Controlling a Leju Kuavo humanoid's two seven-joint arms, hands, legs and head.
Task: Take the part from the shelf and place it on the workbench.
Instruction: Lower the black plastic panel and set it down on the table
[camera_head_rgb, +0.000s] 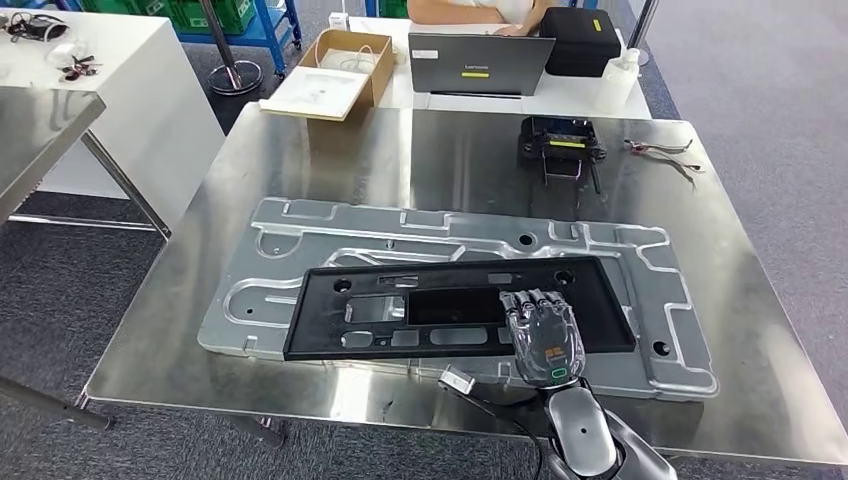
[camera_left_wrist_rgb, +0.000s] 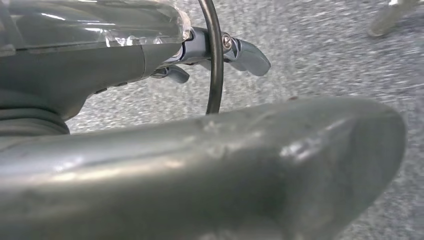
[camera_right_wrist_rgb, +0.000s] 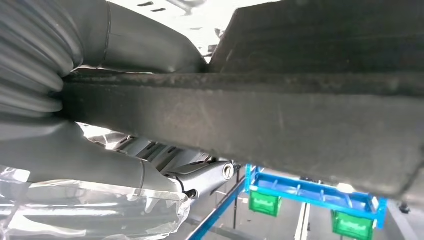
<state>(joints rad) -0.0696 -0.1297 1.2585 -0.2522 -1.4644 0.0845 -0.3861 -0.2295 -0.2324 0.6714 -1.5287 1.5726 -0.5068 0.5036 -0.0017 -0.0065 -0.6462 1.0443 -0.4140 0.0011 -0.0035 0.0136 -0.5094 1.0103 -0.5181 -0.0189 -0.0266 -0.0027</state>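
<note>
The part is a flat black rectangular frame (camera_head_rgb: 400, 315) with cut-outs. It sits low over a large silver machined plate (camera_head_rgb: 300, 230) on the steel workbench (camera_head_rgb: 760, 250). My right hand (camera_head_rgb: 543, 335) grips its near right edge, fingers over the top. In the right wrist view the part's thick black edge (camera_right_wrist_rgb: 250, 115) runs between the thumb and the darker fingers (camera_right_wrist_rgb: 205, 177). Whether the part touches the plate I cannot tell. My left hand (camera_left_wrist_rgb: 150, 150) hangs over grey carpet, holding nothing, fingers (camera_left_wrist_rgb: 245, 55) apart from the thumb.
At the bench's far side stand a black and yellow device (camera_head_rgb: 562, 140) and a small cabled tool (camera_head_rgb: 665, 152). Behind are a laptop (camera_head_rgb: 480, 62), a cardboard box (camera_head_rgb: 335, 75), a black case (camera_head_rgb: 583, 40) and a person's arm (camera_head_rgb: 470, 10). A blue rack with green bins (camera_right_wrist_rgb: 310, 197) stands nearby.
</note>
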